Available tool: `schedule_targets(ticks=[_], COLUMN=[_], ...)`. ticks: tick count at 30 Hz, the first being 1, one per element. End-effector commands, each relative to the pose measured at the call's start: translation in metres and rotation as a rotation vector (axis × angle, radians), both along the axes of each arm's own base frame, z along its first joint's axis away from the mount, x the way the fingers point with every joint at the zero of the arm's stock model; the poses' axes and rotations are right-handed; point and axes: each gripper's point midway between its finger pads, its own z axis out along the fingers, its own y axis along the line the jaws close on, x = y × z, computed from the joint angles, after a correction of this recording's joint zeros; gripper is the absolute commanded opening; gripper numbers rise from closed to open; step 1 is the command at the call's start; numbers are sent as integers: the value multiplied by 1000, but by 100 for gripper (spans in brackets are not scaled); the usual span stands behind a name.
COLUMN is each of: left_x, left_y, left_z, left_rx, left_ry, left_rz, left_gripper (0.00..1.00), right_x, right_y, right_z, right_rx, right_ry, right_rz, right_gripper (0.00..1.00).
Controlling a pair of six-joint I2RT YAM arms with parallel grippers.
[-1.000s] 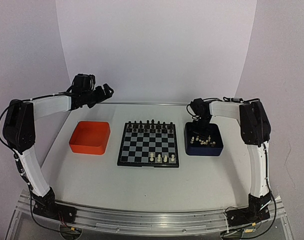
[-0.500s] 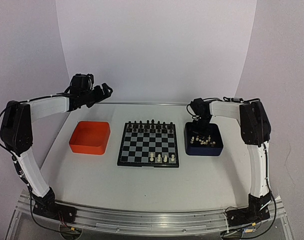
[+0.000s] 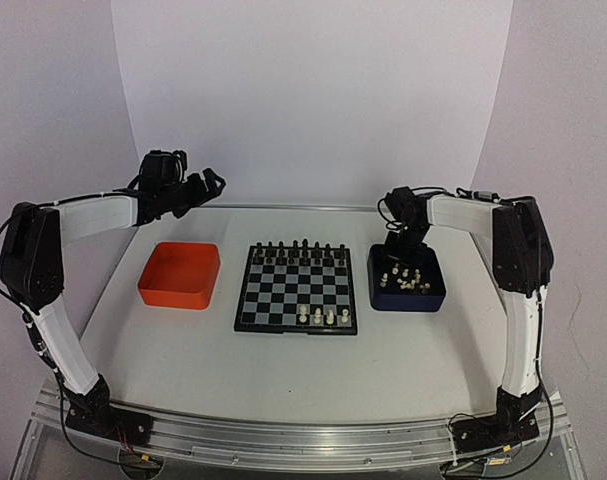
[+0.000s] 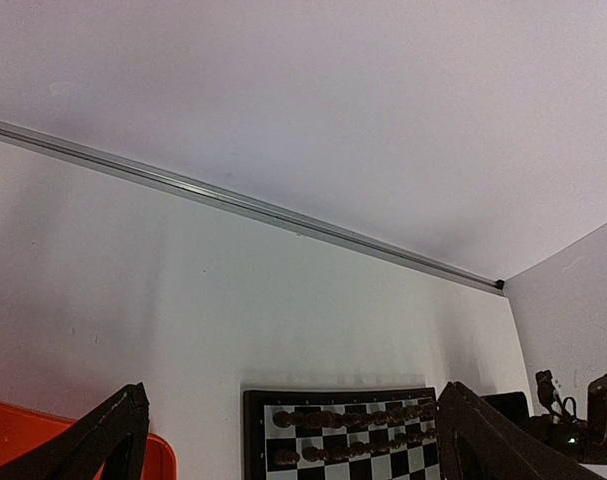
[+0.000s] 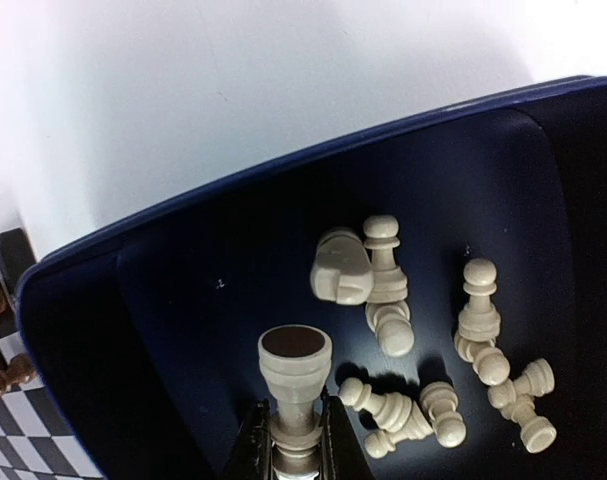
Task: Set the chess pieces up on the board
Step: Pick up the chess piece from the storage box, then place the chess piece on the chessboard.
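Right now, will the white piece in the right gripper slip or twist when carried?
Probably stiff and light: the chess piece looks small and solid. It might pivot, since the right gripper pinches only its narrow rounded stem. Its wide flat end should stand steadily.

Colours right now:
Black-and-pale-grey checked board, cream chess pieces, dark blue tray, orange tray.

The board is free in its middle rows; black figures crowd its far edge, four chess pieces stand at its near edge.
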Motion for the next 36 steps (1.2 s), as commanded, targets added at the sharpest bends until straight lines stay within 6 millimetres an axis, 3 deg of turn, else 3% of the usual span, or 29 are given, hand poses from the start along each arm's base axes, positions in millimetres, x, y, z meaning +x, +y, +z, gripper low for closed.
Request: schedule_targets(ticks=[1, 7, 11, 17, 21, 29, 36], left_x=[-5, -10, -16, -62, -94, -150, -177], left_y=[-2, -16, -37, -93, -116, -181, -215], left_z=[37, 44, 48, 46, 35, 27, 18], left_rx=[-46, -73, -100, -254, -298, -336, -345], left_ry=[-88, -83, -56, 8, 9, 122, 194], left_rz=[-23, -102, -232, -669, -786, -1032, -1148], left_gripper=[100, 100, 100, 100, 100, 100, 100], right_x=[-6, -19, -37, -94, -114, -127, -131], right_y=[0, 8, 32, 93, 121, 169, 202], right_z=[28, 57, 91, 127, 136, 163, 167], right_rx=[33, 72, 148, 306, 325, 402, 421], right_ry=[-37, -75, -131, -238, -297, -391, -417], right_rz=[25, 161, 441, 988, 1200, 1392, 1474], right_gripper=[0, 0, 0, 0, 0, 0, 0])
